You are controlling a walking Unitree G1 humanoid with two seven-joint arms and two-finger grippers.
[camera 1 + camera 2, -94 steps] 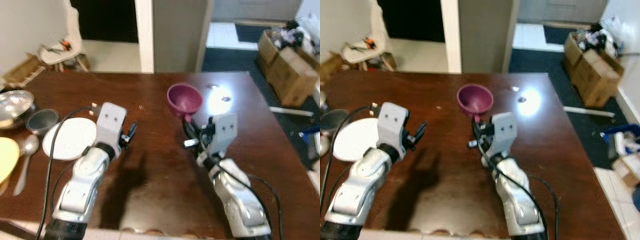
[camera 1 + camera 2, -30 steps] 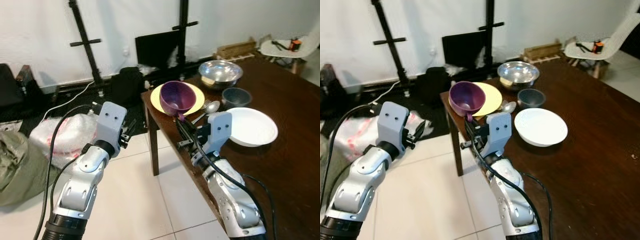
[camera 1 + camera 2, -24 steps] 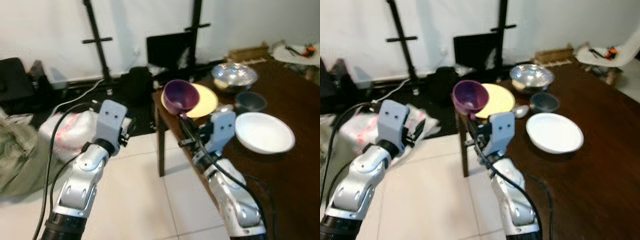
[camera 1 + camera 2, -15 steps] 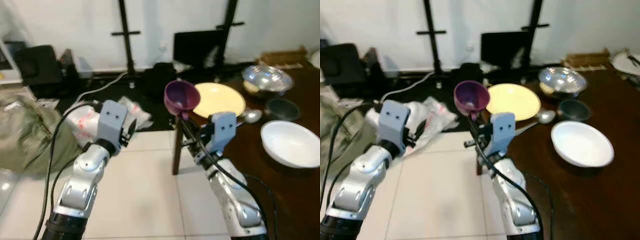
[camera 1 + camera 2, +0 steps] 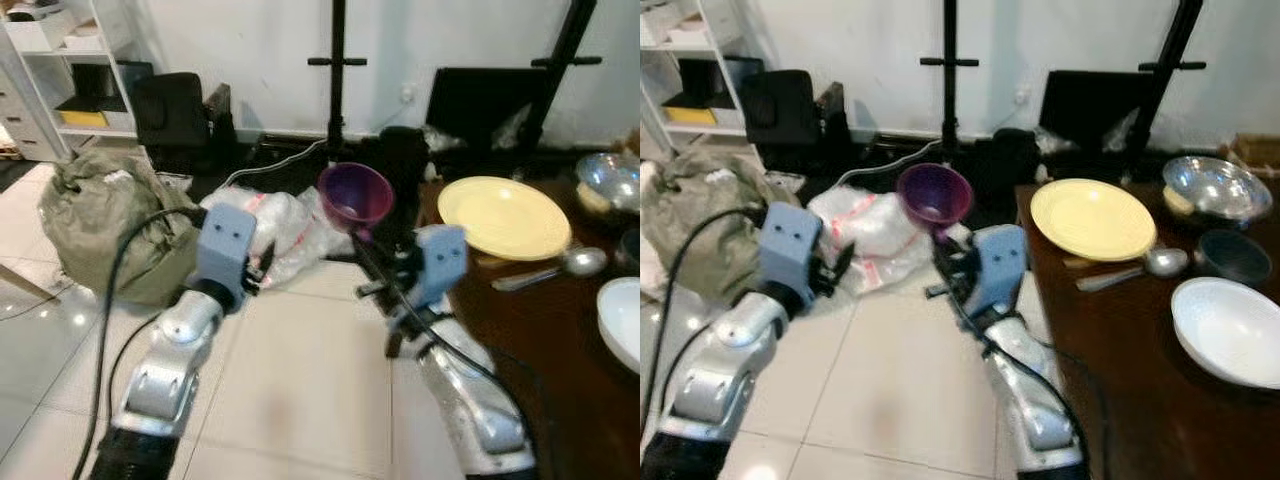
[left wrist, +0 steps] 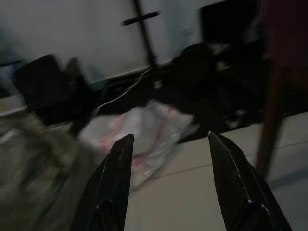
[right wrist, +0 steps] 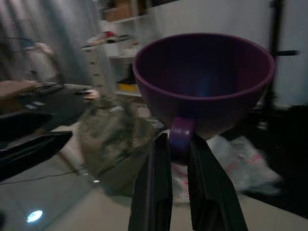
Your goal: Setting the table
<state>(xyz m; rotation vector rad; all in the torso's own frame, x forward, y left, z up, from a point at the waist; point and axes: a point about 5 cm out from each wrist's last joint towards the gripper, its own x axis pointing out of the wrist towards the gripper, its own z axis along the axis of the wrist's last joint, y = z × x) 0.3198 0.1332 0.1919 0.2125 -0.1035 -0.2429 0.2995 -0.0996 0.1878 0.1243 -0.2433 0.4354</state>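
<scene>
Purple cup (image 5: 934, 196): held up by its handle in R gripper (image 7: 175, 144), above tiled floor, off the far-left corner of the dark table (image 5: 1110, 370). Upright, mouth up, looks empty.
R gripper: both black fingers clamped on the cup handle, seen clearly in R wrist view.
L gripper (image 6: 168, 185): fingers spread apart, nothing between them; out over the floor, well left of the table, idle.
On table: yellow plate (image 5: 1092, 218) near the left edge; spoon (image 5: 1135, 269) just beside it; steel bowl (image 5: 1203, 185) behind; small dark bowl (image 5: 1235, 254) and white bowl (image 5: 1228, 331) further right.
Off table: plastic bags (image 5: 275, 225), green sack (image 5: 105, 215), shelving (image 5: 60, 80), stands by the wall.
Step (my read): carry phase. Cup not placed yet, robot facing partly away from the table.
Next: keep turning left, away from the dark table, cup carried toward the light wooden table, lowered level, then release.
</scene>
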